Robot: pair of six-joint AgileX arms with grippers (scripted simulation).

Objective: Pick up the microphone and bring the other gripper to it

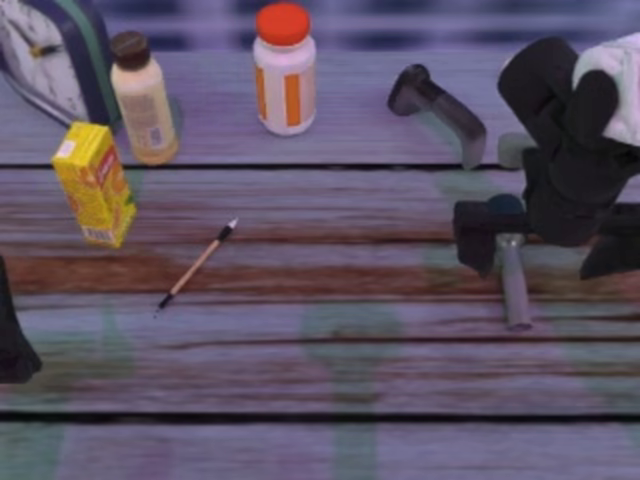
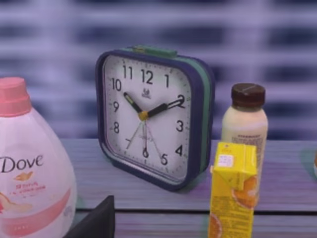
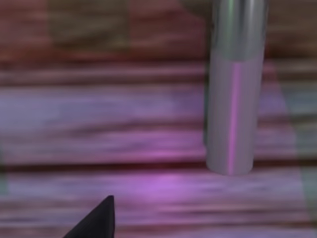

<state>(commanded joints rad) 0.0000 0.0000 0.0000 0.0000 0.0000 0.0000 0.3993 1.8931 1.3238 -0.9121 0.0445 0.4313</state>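
Now, over at the far left edge of the tabletop [image 1: 300,370], the left gripper [image 1: 12,345] sits low and idle, only a dark sliver of it in the top view, and whether its fingers are apart or together cannot be told. Its wrist camera looks out on a pink Dove bottle [image 2: 29,168], a blue-and-green alarm clock [image 2: 153,116], a cream bottle with a brown cap [image 2: 245,124] and a yellow juice carton [image 2: 233,191] standing in front of that bottle. From above, the clock [image 1: 50,55] is at the back left corner, the cream bottle [image 1: 143,97] just beside it, the carton [image 1: 93,183] nearer the front. A thin brush [image 1: 196,266] lies on a slant toward the middle, well apart from everything. At the back centre stands a white pill bottle with an orange cap [image 1: 284,68]. Further right lies a dark grey bent tool [image 1: 438,108]. And at the right, the right gripper [image 1: 545,245] is down over the microphone [image 1: 513,285], one black finger on each side of its dark head, though whether they have closed onto it cannot be made out; the grey shaft points toward the front edge. In the right wrist view the shaft [image 3: 233,104] shows close up against the planks.
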